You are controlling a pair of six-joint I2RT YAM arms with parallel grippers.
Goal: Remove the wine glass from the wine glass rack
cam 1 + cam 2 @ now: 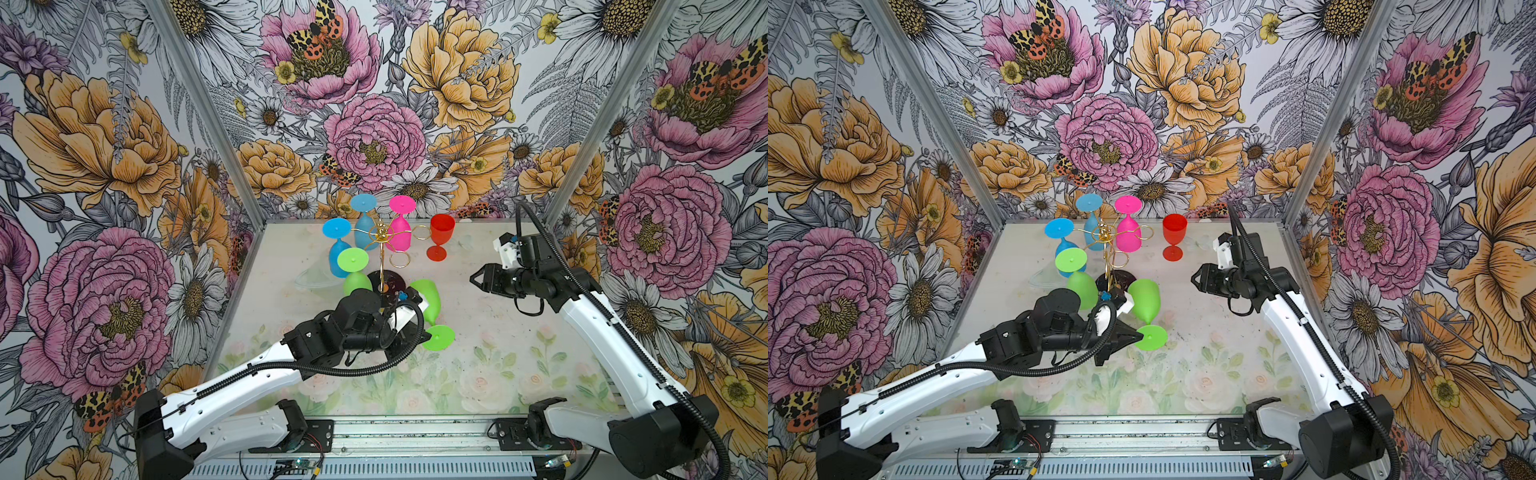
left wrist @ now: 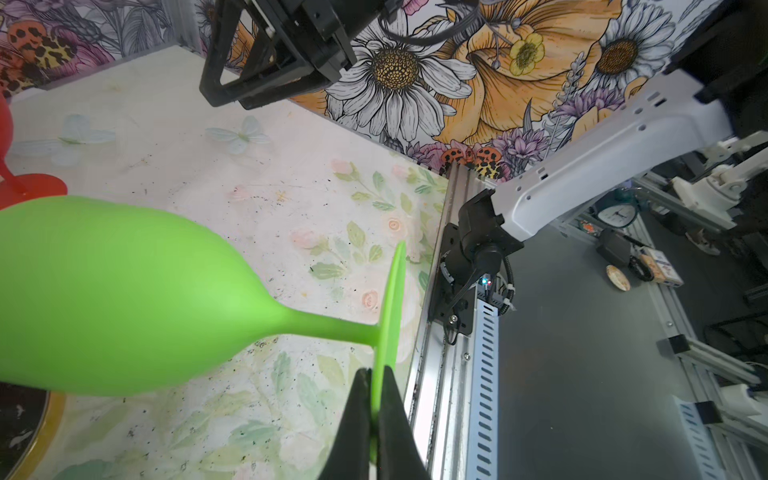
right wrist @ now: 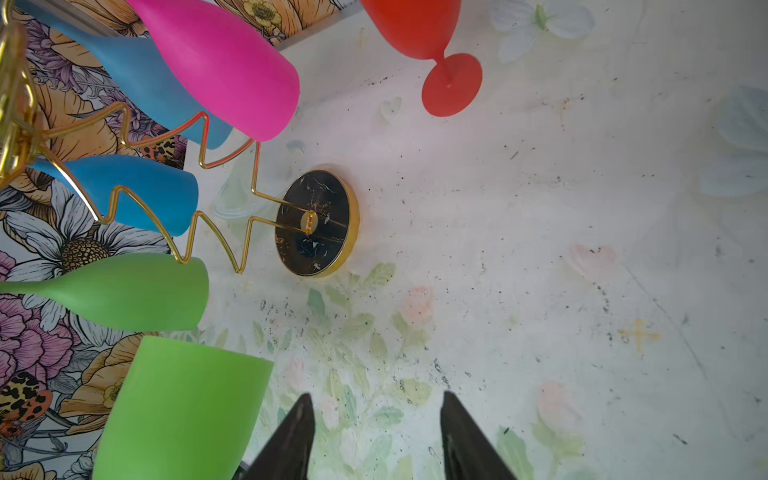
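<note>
Flowered walls [image 1: 91, 158] enclose a speckled floral tabletop [image 1: 498, 374]. Left gripper [image 2: 376, 382] clenched on the foot of the green wine glass [image 2: 124, 299], just right of the wine glass rack [image 1: 384, 239]. Right gripper [image 3: 376, 401] parted, empty. Left wrist view alone shows a clock [image 2: 617, 214].

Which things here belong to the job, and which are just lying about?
In the job: green wine glass, its foot pinched by left gripper; wine glass rack.
Lying about: red glass, upright on table; hanging pink glass, second green glass, two blue glasses; open right gripper.
</note>
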